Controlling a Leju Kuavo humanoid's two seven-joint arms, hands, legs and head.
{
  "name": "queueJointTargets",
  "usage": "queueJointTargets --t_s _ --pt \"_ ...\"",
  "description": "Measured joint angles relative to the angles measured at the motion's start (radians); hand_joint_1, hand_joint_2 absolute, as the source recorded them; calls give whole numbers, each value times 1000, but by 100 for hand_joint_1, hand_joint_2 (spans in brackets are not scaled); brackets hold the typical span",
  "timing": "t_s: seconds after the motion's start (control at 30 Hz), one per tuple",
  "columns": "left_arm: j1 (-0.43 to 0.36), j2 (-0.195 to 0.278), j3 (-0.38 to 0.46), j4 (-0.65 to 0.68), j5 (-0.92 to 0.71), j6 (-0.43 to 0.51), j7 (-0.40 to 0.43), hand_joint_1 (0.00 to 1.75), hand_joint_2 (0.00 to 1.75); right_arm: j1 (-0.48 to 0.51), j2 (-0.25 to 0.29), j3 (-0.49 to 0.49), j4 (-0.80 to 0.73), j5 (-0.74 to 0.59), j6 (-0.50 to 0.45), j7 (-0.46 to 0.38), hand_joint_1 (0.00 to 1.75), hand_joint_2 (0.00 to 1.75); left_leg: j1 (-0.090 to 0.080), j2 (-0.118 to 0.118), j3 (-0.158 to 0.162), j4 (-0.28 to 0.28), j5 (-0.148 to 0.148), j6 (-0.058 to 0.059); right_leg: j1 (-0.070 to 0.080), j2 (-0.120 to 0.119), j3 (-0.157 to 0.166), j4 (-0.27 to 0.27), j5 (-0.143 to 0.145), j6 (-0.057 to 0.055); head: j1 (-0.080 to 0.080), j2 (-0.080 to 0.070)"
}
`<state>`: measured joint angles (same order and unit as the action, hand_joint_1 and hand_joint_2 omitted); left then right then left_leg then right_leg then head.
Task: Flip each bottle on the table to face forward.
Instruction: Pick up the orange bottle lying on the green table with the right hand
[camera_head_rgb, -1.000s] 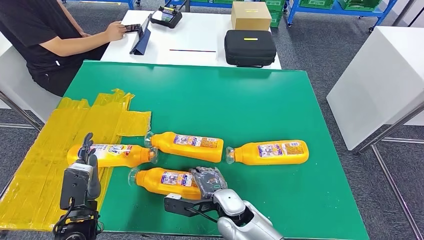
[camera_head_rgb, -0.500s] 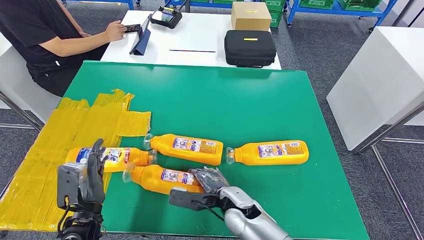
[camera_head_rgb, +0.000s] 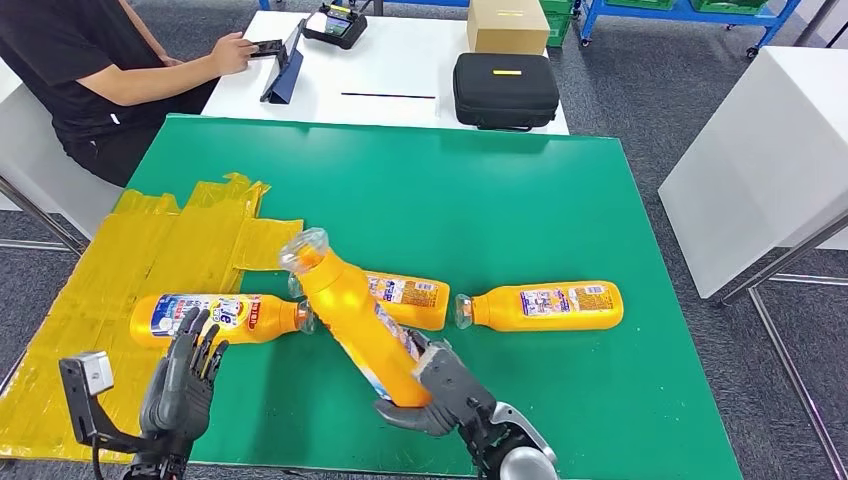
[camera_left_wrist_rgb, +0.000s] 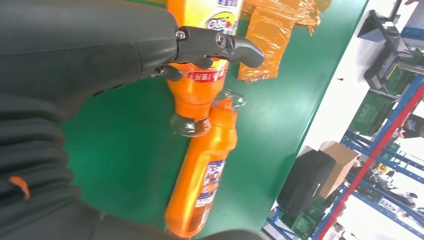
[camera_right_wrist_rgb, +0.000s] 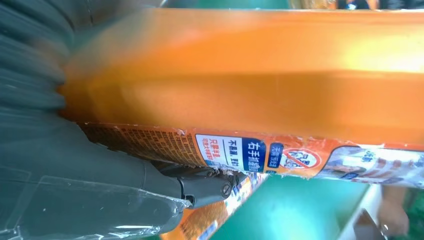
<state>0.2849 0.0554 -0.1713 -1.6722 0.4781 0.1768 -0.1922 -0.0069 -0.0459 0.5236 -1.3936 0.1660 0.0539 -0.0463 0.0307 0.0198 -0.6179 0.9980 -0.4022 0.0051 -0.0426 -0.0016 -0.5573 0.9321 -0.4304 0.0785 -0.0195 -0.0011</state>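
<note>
One bottle tilts up, grasped at its base by the right robot hand, needing a steady roll label-forward; left robot hand hovers released.

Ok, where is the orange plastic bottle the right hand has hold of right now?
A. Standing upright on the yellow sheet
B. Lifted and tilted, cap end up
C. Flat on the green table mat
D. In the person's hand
B. The right hand grips the base end of the orange plastic bottle, which is tilted off the green table mat with its clear cap raised above the other bottles.
</note>
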Motion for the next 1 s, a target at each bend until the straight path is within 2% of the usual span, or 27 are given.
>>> queueJointTargets --t_s 0.13,0.43,0.53,0.8,1.0 --pt "13 0 -12 -25 7 -5 -36 0 175 11 -8 -5 -46 -1 -24 -18 175 175 0 0 -2 0 0 0 0 0 -2 0 0 0 0 0" --pt "13 3 -35 -59 12 5 -40 0 175 11 -14 -8 -85 -1 -35 -18 175 175 0 0 -3 0 1 0 0 0 1 1 1 0 0 0" --pt "9 10 -68 -71 11 4 -48 0 175 3 -13 -5 -81 12 -62 -16 175 175 0 0 -4 0 1 0 0 0 1 1 1 0 0 0" --pt "-104 12 -232 -86 -10 12 -38 0 175 -142 41 83 21 98 -93 27 175 175 0 0 -4 0 5 -1 0 0 0 1 4 -2 0 0" --pt "-153 10 -291 -86 -4 3 -15 0 175 -228 73 164 137 138 -104 31 175 175 0 0 -4 0 6 0 0 0 0 2 4 -2 0 0"
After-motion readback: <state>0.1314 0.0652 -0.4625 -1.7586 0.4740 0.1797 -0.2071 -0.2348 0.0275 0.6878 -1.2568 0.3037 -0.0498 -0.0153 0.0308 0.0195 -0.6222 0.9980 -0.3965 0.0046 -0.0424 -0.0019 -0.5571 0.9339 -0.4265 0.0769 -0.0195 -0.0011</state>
